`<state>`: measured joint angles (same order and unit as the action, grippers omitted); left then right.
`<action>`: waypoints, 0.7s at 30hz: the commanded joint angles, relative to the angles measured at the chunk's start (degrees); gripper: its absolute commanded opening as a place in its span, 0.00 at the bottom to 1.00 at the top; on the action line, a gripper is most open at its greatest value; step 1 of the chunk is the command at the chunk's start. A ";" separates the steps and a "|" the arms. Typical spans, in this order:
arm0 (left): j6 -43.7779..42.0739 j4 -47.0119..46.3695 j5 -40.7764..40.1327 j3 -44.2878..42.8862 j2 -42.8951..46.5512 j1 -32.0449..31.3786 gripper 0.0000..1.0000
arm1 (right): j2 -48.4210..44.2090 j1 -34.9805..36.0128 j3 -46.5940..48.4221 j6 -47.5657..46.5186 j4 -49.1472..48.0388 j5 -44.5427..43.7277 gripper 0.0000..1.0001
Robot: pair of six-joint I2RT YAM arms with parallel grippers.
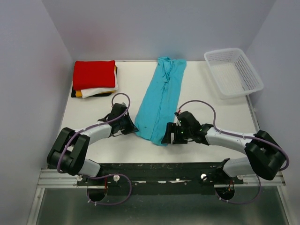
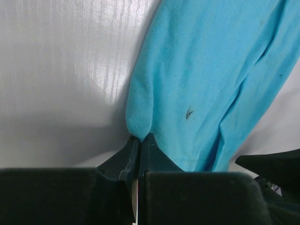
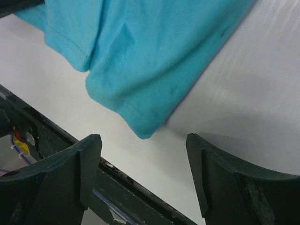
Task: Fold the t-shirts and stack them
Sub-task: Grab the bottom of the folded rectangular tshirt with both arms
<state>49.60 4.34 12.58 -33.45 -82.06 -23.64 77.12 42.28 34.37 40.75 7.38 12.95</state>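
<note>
The blue t-shirt's (image 1: pixel 161 101) near corner is pinched by the left gripper (image 2: pixel 139 140) for folding; the right gripper (image 3: pixel 143 140) is open.

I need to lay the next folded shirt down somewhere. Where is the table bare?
Bare table lies between the turquoise shirt and the basket, and another strip lies between that shirt and the folded stack. Crowded at the near edge: the left gripper pinches the shirt's corner, the right gripper stands open beside it.
</note>
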 commanded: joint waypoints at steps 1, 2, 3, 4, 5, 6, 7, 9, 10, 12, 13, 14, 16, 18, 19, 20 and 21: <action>1.38 1.58 0.74 4.82 1.03 -0.09 0.00 | 2.16 1.81 -2.26 4.68 -1.84 0.33 0.75; 1.83 1.28 0.69 6.12 2.12 -0.18 0.00 | 2.39 2.23 -2.71 4.99 -2.71 0.32 0.73; 2.32 0.72 0.75 7.17 3.02 -0.39 0.00 | 2.66 2.51 -3.27 5.55 -3.64 0.13 0.71; 3.10 0.07 0.78 8.39 4.07 -0.72 0.00 | 2.95 2.72 -3.88 6.11 -4.50 -0.28 0.68; 3.73 -0.47 0.85 9.46 4.86 -1.19 0.00 | 3.43 2.81 -4.33 6.40 -5.42 -0.46 0.65; 4.57 -0.93 0.82 10.33 5.77 -1.67 0.00 | 4.00 2.81 -4.40 6.90 -5.74 -0.92 0.62; 5.06 -1.55 0.63 11.15 6.60 -2.20 0.00 | 4.54 2.96 -4.40 7.35 -5.98 -1.16 0.58; 6.03 -1.61 0.22 12.02 7.87 -3.15 0.00 | 5.32 3.29 -4.54 7.65 -6.17 -0.95 0.41; 6.31 -1.50 -0.09 12.43 8.48 -3.54 0.00 | 5.48 3.41 -4.57 7.81 -5.72 -0.59 0.35; 7.01 -0.74 -1.00 13.08 9.87 -4.18 0.00 | 4.83 4.13 -5.38 8.40 -4.81 -0.73 0.22; 7.42 -0.26 -1.35 13.50 10.88 -4.46 0.00 | 4.13 4.53 -6.23 8.92 -4.36 -0.84 0.19; 7.91 0.32 -2.02 14.06 11.99 -5.22 0.00 | 3.03 4.79 -7.02 9.28 -3.90 -0.78 0.17; 9.56 1.33 -3.11 15.65 15.34 -7.34 0.00 | 0.33 5.50 -9.40 10.36 -2.38 -0.60 0.13; 12.30 3.38 -5.50 17.25 19.89 -11.92 0.00 | -3.03 6.58 -11.51 11.32 -0.76 -0.18 0.10; 13.21 4.60 -6.30 17.74 21.83 -14.77 0.00 | -4.83 7.35 -12.37 12.03 -0.10 0.34 0.09; 14.60 6.09 -7.19 18.19 24.14 -17.14 0.00 | -6.43 8.57 -13.10 12.85 0.66 0.72 0.06; 15.90 7.42 -7.96 18.52 26.08 -19.87 0.00 | -8.12 9.65 -13.50 13.37 1.37 1.29 0.04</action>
<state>59.86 2.50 9.91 -17.61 -63.07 -34.41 73.78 48.62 24.12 51.22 2.22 13.06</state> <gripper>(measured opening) 0.022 0.078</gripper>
